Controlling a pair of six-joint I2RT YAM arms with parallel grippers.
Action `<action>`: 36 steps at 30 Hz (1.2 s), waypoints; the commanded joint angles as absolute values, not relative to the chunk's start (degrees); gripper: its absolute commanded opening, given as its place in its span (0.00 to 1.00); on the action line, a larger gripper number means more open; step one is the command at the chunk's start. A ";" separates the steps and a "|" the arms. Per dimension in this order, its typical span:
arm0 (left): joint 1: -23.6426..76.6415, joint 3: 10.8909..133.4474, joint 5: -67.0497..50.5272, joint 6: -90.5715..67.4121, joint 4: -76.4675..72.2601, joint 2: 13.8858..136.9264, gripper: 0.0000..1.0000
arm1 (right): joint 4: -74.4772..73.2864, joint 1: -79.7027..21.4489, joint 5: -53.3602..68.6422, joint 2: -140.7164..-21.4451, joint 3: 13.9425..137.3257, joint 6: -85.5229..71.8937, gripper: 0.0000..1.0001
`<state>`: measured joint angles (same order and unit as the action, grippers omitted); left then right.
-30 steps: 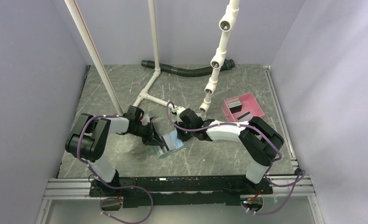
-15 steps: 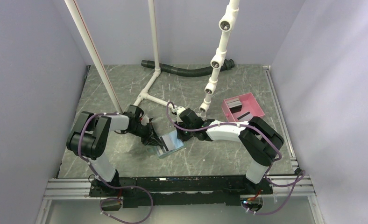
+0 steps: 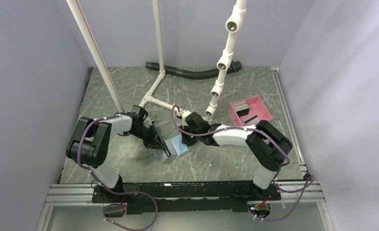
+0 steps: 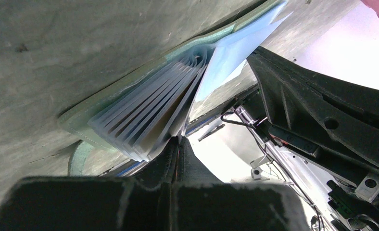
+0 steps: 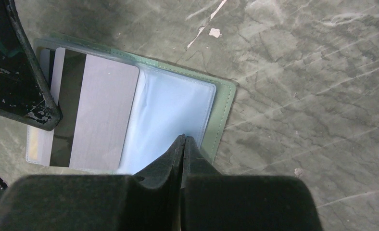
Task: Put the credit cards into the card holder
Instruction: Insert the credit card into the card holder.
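We are seeing the left pincer and the right pincer both clenched, each pair of fingers pressed together with no gap. The right pincer is resting its tips on the pale blue inner sleeve of the card holder, which is lying open on the table directly under those tips. A grey credit card with a dark stripe is lying on the holder's sleeves, just left of the right pincer's tips in its own camera. A black part of the left pincer is overlapping that card's far end. The left pincer is meeting the fanned sleeve edges tip-on, and the right arm's black body is crowding in just beyond them. Well off to the right pincer's outer side, a pink tray is holding more cards. White pipes and a black hose are lying beyond both pincers.

We are unable to tell whether the left pincer is pinching the card or a sleeve edge, because its own fingers are covering the contact. The tray's cards are too small to count.
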<state>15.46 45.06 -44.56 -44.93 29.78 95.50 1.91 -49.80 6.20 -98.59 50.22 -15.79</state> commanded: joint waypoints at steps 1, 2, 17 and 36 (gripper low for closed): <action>15.81 45.76 -44.95 -45.98 29.13 97.23 0.00 | 2.51 -50.10 7.94 -99.31 48.68 -14.92 0.00; 15.86 45.64 -45.94 -45.91 28.19 97.62 0.00 | 2.59 -50.10 7.99 -99.26 48.57 -14.89 0.00; 15.91 46.84 -49.16 -41.69 25.06 102.59 0.00 | 2.81 -50.10 8.17 -98.83 48.30 -14.59 0.00; 22.10 43.07 -38.22 -49.03 15.65 97.18 0.00 | 0.32 -50.10 7.10 -97.13 49.68 -17.82 0.00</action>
